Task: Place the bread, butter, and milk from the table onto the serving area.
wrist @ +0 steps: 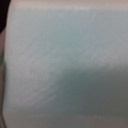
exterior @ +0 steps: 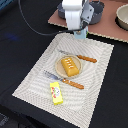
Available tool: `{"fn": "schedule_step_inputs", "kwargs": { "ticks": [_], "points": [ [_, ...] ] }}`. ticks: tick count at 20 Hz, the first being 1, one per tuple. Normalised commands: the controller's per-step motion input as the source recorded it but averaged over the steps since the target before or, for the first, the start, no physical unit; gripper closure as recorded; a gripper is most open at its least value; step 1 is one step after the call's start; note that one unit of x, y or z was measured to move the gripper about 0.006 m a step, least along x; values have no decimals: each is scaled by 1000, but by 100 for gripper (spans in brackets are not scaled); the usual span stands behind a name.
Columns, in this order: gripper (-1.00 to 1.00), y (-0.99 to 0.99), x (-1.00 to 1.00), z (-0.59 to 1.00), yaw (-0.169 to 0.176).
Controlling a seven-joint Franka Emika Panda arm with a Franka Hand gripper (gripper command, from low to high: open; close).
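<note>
The milk (exterior: 80,35), a pale blue-and-white carton, hangs in my gripper (exterior: 80,31) above the far edge of the cream striped placemat (exterior: 35,75). In the wrist view the milk (wrist: 64,64) fills the frame, blurred and very close. My gripper appears shut on it; the fingers are hidden. The golden-orange bread (exterior: 70,66) lies on the round tan plate (exterior: 59,68) in the middle of the placemat. The yellow butter box (exterior: 56,93) with a red mark lies on the placemat near its front edge.
Two orange-handled pieces of cutlery lie on either side of the plate, one (exterior: 86,58) behind it and one (exterior: 74,83) in front. A pinkish-brown board (exterior: 107,26) with a grey pot (exterior: 96,10) and a bowl (exterior: 122,16) stands behind the placemat.
</note>
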Motion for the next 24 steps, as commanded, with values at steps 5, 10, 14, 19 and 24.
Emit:
{"fn": "schedule_step_inputs", "kwargs": {
  "ticks": [5, 10, 14, 19, 24],
  "points": [
    [100, 233, 418, -115, 0],
    [100, 114, 383, -106, 0],
    [100, 8, 402, -93, 0],
    [-100, 1, 396, -5, 0],
    [-100, 19, 430, 39, 0]
  ]
}}
